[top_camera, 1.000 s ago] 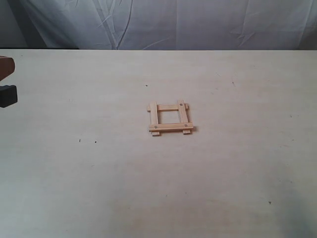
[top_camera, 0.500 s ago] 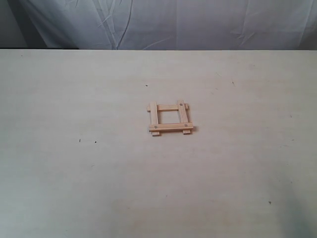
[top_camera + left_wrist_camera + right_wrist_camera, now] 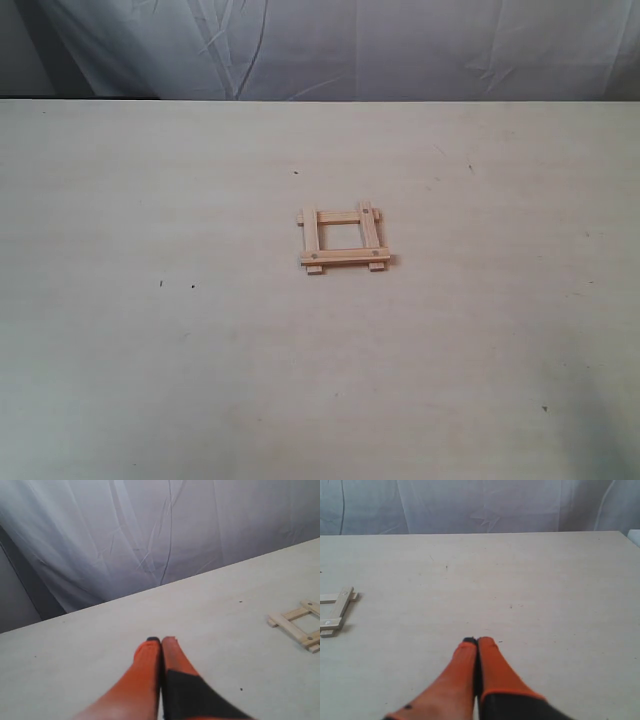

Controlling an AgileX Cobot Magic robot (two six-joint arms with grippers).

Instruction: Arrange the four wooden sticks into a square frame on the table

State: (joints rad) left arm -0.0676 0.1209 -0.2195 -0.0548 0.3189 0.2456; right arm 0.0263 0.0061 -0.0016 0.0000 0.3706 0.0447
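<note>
Sticks (image 3: 345,259), four of them, form a square frame (image 3: 371,232) with overlapped corners in the middle of the table (image 3: 150,350) in the exterior view. In the left wrist view, the left claw (image 3: 161,641) is pinched together and empty over the table, well apart from the frame. In the right wrist view, the right claw (image 3: 477,641) is also pinched together and empty, well apart from the frame.

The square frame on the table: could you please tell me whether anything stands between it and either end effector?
Nothing visible does. Only bare table lies between the shut left end effector and the square frame, and the same holds for the shut right end effector.
</note>
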